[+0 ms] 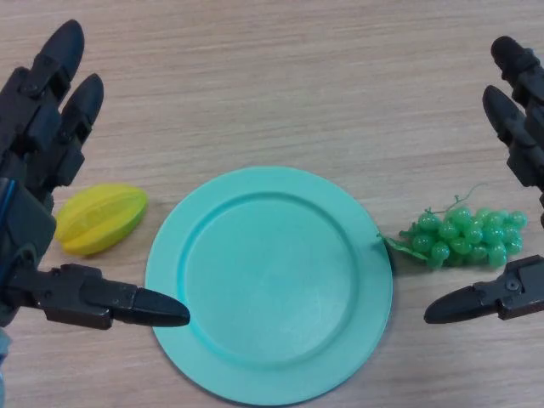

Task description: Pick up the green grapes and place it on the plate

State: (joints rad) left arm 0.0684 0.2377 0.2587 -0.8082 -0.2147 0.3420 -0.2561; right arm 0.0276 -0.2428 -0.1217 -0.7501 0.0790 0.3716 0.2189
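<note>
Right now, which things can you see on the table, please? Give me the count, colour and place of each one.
green grapes: one bunch, green, on the table just right of the plate, below the right hand.
plate: one, turquoise, centre of the table, nothing on it.
starfruit: one, yellow, left of the plate, beside the left hand.
table: one, light wood.
left hand: one, black, left edge, fingers straight, open.
right hand: one, black, right edge, open, high above the grapes without touching.
</note>
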